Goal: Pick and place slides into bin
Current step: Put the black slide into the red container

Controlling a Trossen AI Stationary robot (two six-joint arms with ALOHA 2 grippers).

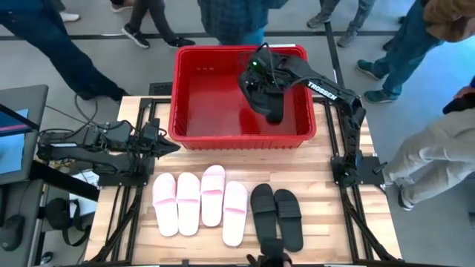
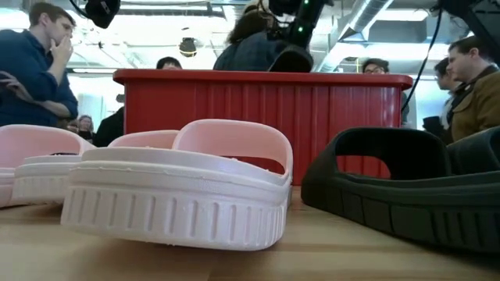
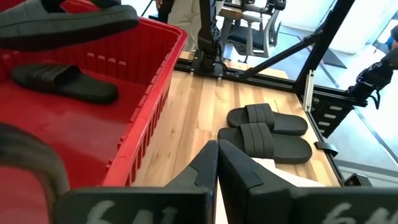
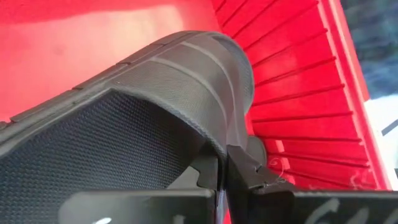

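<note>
The red bin (image 1: 180, 89) stands at the table's far middle. My right gripper (image 4: 222, 165) is over the bin's right half, shut on a black slide (image 1: 269, 102) that also shows above the rim in the low view (image 2: 291, 58). Another black slide (image 3: 65, 83) lies on its sole on the bin's floor. On the near half of the table, several pale pink slides (image 1: 200, 196) and two black slides (image 1: 276, 215) lie side by side on their soles. My left gripper (image 1: 169, 147) waits shut at the bin's near left corner, touching nothing. My right gripper pinches the black slide by the edge of its wide strap (image 4: 231, 144), near where the strap meets the sole, between its two fingers. The fingers slant down from above. The slide is lifted clear inside the bin's outline and tilted, one end hanging lower (image 1: 274, 115).
People stand close round the far and right sides of the table (image 1: 415, 156). A monitor and cables (image 1: 18, 141) sit off the table's left edge. Dark frame rails (image 1: 133, 215) run along both sides. Bare wood lies between the bin and the rows of slides.
</note>
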